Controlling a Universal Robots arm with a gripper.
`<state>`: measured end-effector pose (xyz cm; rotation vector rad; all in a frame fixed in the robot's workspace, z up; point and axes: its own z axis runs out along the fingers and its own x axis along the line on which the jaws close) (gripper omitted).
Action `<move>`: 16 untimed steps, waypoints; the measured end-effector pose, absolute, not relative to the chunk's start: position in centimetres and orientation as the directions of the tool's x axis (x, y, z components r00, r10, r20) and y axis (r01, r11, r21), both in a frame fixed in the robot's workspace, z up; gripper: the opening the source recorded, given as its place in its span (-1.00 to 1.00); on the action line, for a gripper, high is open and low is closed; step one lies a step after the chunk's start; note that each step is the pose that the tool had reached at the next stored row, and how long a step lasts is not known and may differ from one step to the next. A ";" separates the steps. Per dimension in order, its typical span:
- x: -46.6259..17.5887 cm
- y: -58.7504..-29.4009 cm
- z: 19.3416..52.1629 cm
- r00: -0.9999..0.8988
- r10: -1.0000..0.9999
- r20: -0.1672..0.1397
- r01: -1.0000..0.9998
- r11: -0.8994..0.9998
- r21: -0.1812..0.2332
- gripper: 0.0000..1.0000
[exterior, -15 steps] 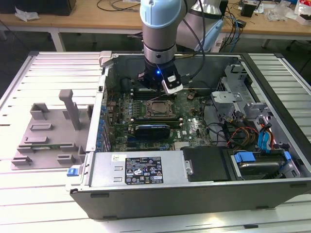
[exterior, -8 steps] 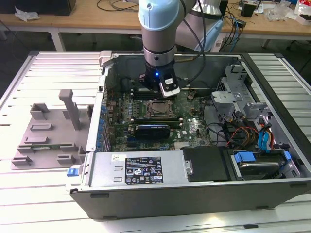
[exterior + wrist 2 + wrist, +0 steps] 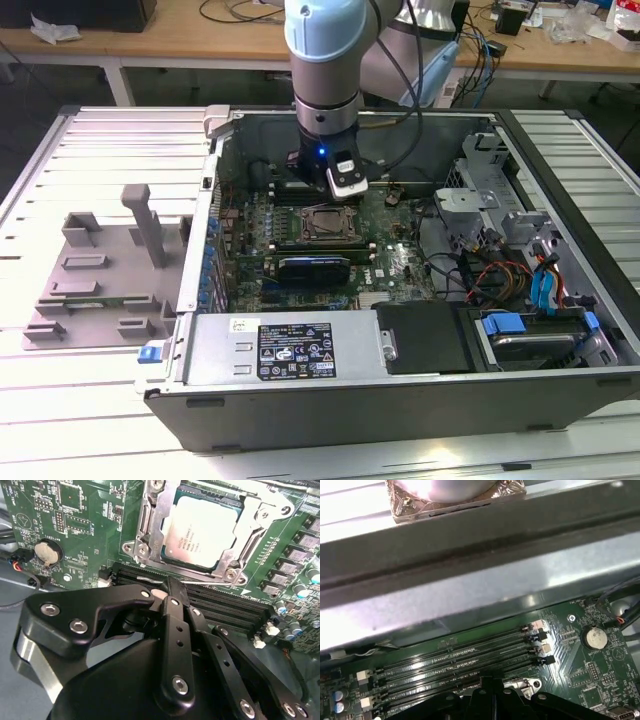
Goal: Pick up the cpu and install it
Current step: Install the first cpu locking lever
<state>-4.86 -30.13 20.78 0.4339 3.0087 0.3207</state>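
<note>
- The worktop is a pale surface of ribbed metal slats, running across the exterior view from edge to edge
- An open computer case lies on its side on the worktop, taking up the middle and the exterior view's right, its interior facing up
- A grey plastic tray with upright posts rests flat on the slats, just beside the case on the exterior view's left
- The tallest post stands near the tray's far side, slightly tilted
- Bare slats show in front of the tray and along the near edge under the case
- In the first wrist view, ribbed slats appear beyond the case wall
</note>
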 end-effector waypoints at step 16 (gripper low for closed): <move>-4.9 -29.6 20.3 -0.955 0.287 -0.071 0.273 0.948 0.163 -0.79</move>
